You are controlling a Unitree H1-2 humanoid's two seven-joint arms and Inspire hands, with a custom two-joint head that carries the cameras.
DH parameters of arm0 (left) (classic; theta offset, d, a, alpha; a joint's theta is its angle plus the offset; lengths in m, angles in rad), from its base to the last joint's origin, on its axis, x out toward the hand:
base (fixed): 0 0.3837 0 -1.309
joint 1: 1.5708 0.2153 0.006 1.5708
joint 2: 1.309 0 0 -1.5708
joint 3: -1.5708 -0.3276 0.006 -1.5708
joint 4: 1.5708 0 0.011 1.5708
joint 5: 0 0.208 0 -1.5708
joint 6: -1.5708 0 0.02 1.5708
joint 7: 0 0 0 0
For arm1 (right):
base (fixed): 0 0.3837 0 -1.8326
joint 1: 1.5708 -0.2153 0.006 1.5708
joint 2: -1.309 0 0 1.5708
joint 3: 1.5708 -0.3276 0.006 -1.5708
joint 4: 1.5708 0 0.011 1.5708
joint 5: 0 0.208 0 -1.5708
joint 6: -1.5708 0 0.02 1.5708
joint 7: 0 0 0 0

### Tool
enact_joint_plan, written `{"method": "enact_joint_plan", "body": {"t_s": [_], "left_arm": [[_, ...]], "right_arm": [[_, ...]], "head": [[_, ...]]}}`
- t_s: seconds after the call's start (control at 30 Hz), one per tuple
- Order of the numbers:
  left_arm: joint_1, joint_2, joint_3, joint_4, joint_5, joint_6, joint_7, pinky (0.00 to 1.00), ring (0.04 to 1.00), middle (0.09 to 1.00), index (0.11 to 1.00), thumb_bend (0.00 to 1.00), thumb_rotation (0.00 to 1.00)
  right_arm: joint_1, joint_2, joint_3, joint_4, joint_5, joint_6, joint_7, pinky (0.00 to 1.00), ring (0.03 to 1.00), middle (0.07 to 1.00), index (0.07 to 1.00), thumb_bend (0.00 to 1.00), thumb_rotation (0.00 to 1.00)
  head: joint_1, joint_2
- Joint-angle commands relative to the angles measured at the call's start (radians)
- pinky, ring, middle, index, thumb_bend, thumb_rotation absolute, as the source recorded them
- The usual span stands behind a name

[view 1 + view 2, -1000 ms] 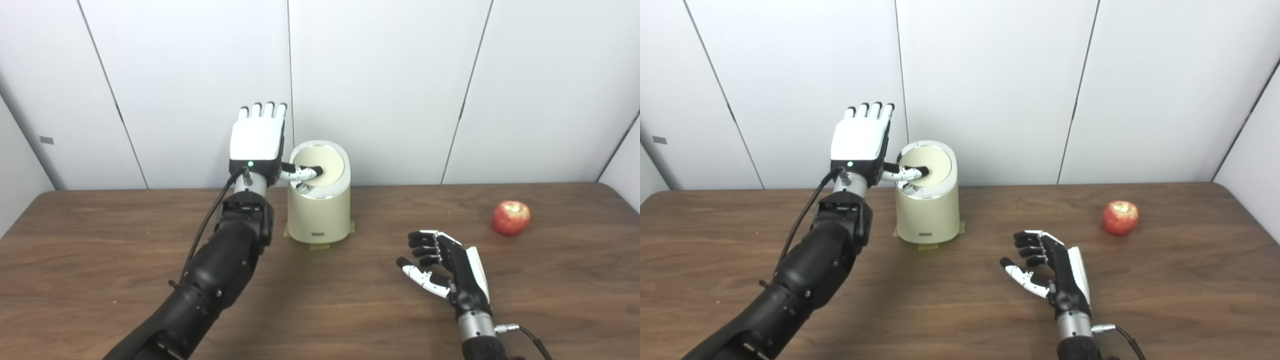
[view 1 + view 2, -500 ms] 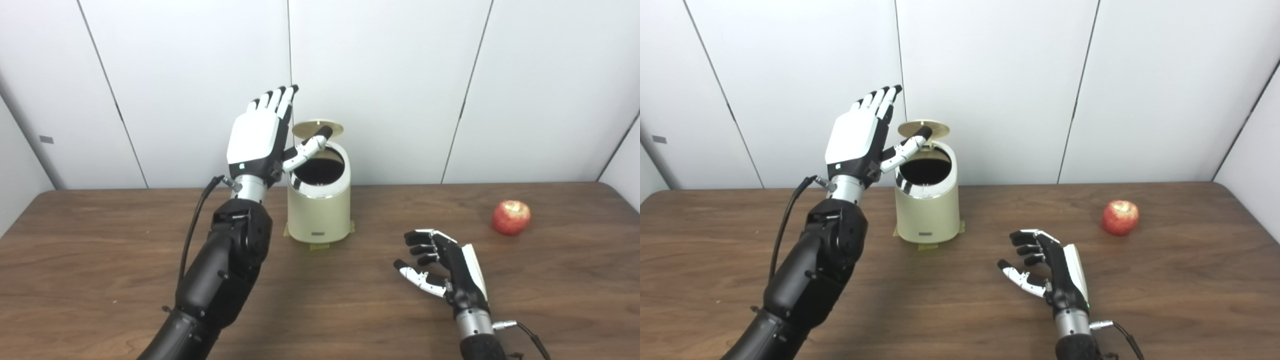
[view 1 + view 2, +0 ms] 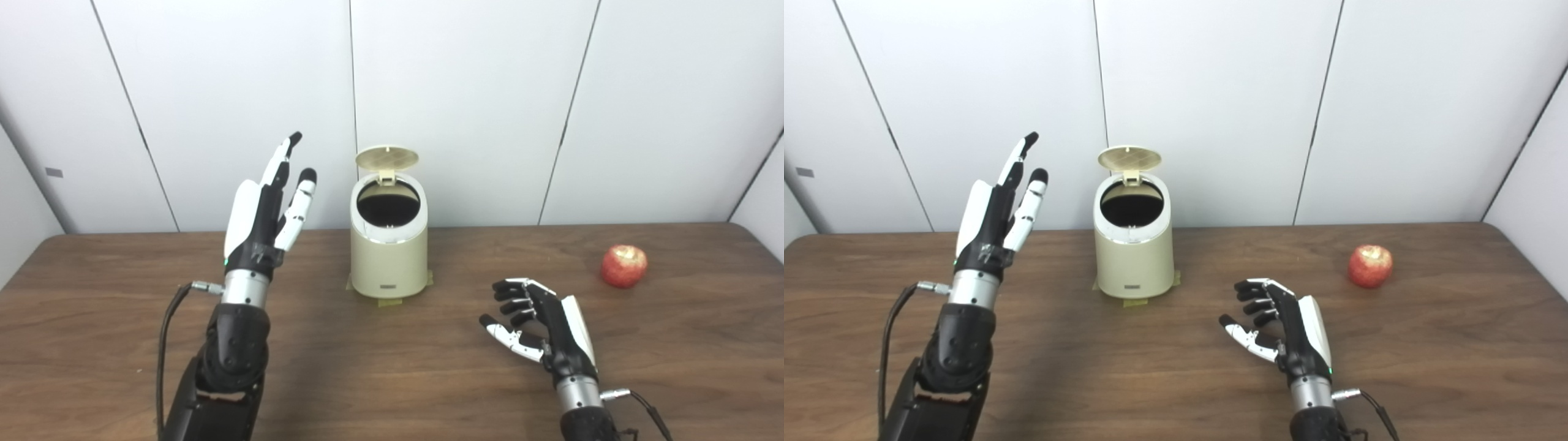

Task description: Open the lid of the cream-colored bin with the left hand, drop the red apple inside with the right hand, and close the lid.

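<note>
Left robot hand (image 3: 263, 211) spread, empty, beside bin (image 3: 388, 254); lid (image 3: 387, 158) up; right robot hand (image 3: 545, 334) curled, empty.

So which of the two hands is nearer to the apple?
The right hand, low over the table with curled fingers. The apple lies beyond it to the right. The left hand is raised to the left of the bin.

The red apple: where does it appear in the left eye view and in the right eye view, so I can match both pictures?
Left eye view: red apple at far right on the table, beyond the right hand.
Right eye view: red apple right of centre, same spot.
Shared landmark: the cream-colored bin with its lid raised.
</note>
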Motion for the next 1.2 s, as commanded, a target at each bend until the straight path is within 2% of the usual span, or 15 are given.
{"method": "enact_joint_plan", "body": {"t_s": [0.0, 0.07, 0.13, 0.2, 0.23, 0.3, 0.33, 0.4, 0.5, 0.63, 0.67, 0.93, 1.03, 1.1, 1.17], "left_arm": [[-0.020, -0.002, 0.027, -0.028, -0.084, -0.101, -0.003, 0.92, 0.971, 0.971, 0.951, 0.24, 1.00], [0.007, -0.003, 0.045, -0.014, -0.122, -0.162, 0.005, 0.94, 0.980, 0.978, 0.958, 0.23, 1.00], [0.038, -0.006, 0.060, -0.011, -0.141, -0.198, 0.010, 0.98, 0.996, 0.996, 0.975, 0.24, 1.00], [0.079, -0.005, 0.069, -0.023, -0.147, -0.215, 0.011, 1.00, 1.000, 1.000, 0.984, 0.27, 1.00], [0.102, -0.002, 0.072, -0.026, -0.145, -0.230, 0.012, 1.00, 1.000, 1.000, 0.986, 0.27, 1.00], [0.146, 0.006, 0.076, -0.039, -0.130, -0.229, 0.011, 0.99, 1.000, 1.000, 0.982, 0.25, 1.00], [0.167, 0.008, 0.078, -0.046, -0.123, -0.225, 0.010, 0.98, 0.998, 0.998, 0.976, 0.25, 1.00], [0.207, 0.013, 0.081, -0.055, -0.119, -0.222, 0.006, 0.97, 0.993, 0.994, 0.969, 0.25, 1.00], [0.253, 0.013, 0.087, -0.045, -0.163, -0.234, -0.009, 0.97, 0.989, 0.983, 0.952, 0.25, 1.00], [0.287, 0.018, 0.096, -0.006, -0.187, -0.277, -0.017, 0.94, 0.970, 0.966, 0.937, 0.22, 1.00], [0.293, 0.019, 0.098, -0.001, -0.191, -0.278, -0.020, 0.93, 0.972, 0.968, 0.939, 0.22, 1.00], [0.344, 0.016, 0.104, 0.028, -0.187, -0.309, -0.026, 0.97, 0.979, 0.974, 0.942, 0.22, 1.00], [0.351, 0.008, 0.103, 0.035, -0.193, -0.318, -0.026, 0.96, 0.981, 0.976, 0.944, 0.19, 1.00], [0.350, 0.003, 0.103, 0.042, -0.191, -0.323, -0.022, 0.96, 0.983, 0.977, 0.951, 0.18, 1.00], [0.348, -0.001, 0.101, 0.041, -0.182, -0.323, -0.017, 0.96, 0.981, 0.977, 0.952, 0.19, 1.00]], "right_arm": [[-0.047, -0.029, -0.003, -0.054, -0.050, -0.054, -0.033, 0.43, 0.566, 0.631, 0.637, 0.30, 0.29], [-0.056, -0.068, 0.016, -0.101, -0.104, -0.030, 0.001, 0.45, 0.585, 0.655, 0.660, 0.32, 0.34], [-0.068, -0.119, 0.041, -0.153, -0.176, 0.024, 0.065, 0.51, 0.658, 0.736, 0.736, 0.45, 0.50], [-0.086, -0.170, 0.058, -0.215, -0.239, 0.108, 0.154, 0.60, 0.779, 0.851, 0.835, 0.70, 0.58], [-0.096, -0.197, 0.060, -0.235, -0.262, 0.126, 0.183, 0.62, 0.809, 0.882, 0.862, 0.77, 0.59], [-0.120, -0.249, 0.053, -0.257, -0.285, 0.147, 0.230, 0.64, 0.843, 0.920, 0.892, 0.88, 0.53], [-0.137, -0.276, 0.048, -0.259, -0.294, 0.157, 0.252, 0.67, 0.856, 0.931, 0.906, 0.94, 0.55], [-0.174, -0.331, 0.039, -0.257, -0.310, 0.187, 0.308, 0.68, 0.864, 0.934, 0.911, 0.97, 0.51], [-0.231, -0.402, 0.037, -0.273, -0.325, 0.266, 0.433, 0.68, 0.879, 0.948, 0.910, 1.00, 0.46], [-0.290, -0.464, 0.046, -0.311, -0.349, 0.347, 0.563, 0.67, 0.884, 0.950, 0.889, 1.00, 0.32], [-0.303, -0.476, 0.051, -0.316, -0.360, 0.366, 0.592, 0.66, 0.880, 0.950, 0.887, 1.00, 0.32], [-0.400, -0.564, 0.127, -0.229, -0.497, 0.414, 0.748, 0.63, 0.887, 0.944, 0.873, 1.00, 0.28], [-0.431, -0.579, 0.159, -0.160, -0.561, 0.419, 0.776, 0.64, 0.895, 0.944, 0.870, 1.00, 0.29], [-0.451, -0.577, 0.191, -0.059, -0.612, 0.399, 0.734, 0.63, 0.908, 0.946, 0.869, 1.00, 0.32], [-0.463, -0.567, 0.203, 0.033, -0.612, 0.379, 0.691, 0.61, 0.918, 0.949, 0.866, 1.00, 0.32]], "head": [[0.004, -0.004], [0.002, -0.005], [-0.005, -0.006], [-0.007, -0.006], [-0.007, -0.006], [-0.013, -0.007], [-0.016, -0.007], [-0.016, -0.011], [-0.011, -0.019], [-0.018, -0.021], [-0.020, -0.022], [-0.014, -0.016], [-0.010, -0.019], [-0.009, -0.019], [-0.010, -0.018]]}}
